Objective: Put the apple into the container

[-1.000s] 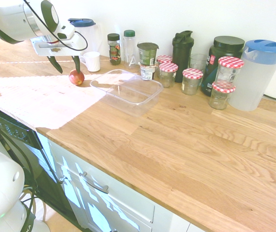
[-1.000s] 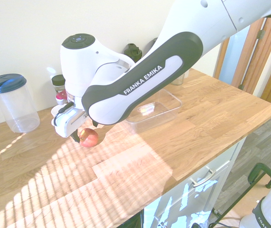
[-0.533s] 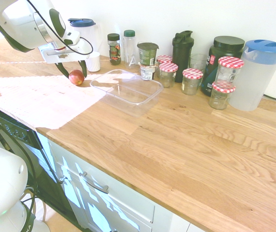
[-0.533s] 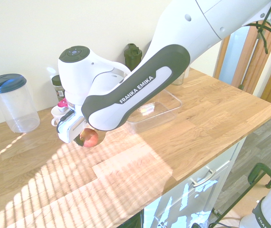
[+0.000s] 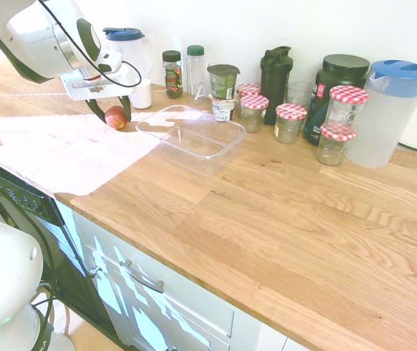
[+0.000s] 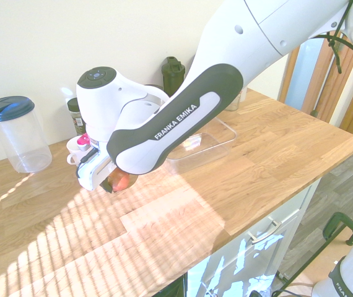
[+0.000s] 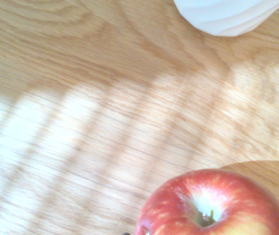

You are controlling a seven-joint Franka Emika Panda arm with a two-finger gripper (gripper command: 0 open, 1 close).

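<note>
- First exterior view: the gripper (image 5: 109, 115) is down over the apple (image 5: 115, 116), a dark finger (image 5: 126, 111) on either side of it; whether the fingers press the fruit or merely flank it cannot be told. The apple sits on the wooden counter (image 5: 282, 212) near its back edge, just beside the clear container (image 5: 192, 134) but outside it. A white cup (image 5: 142, 93) stands just behind the gripper (partly hidden by it), and red-checked-lid jars (image 5: 290, 121) line the counter's back edge, toward its far end from the apple.
- Second exterior view: the gripper (image 6: 113, 184) is low on the counter (image 6: 275, 142) with the apple (image 6: 121, 180) showing beneath the arm, and the container (image 6: 202, 140) lies beyond, nearer the counter's far end. A blue-lidded pitcher (image 6: 17, 133) stands well apart by the wall.
- Wrist view: the apple (image 7: 213, 205) fills the lower part, stem hollow facing the camera, resting on sunlit wood (image 7: 81, 122); the cup (image 7: 227, 14) shows at one edge.
</note>
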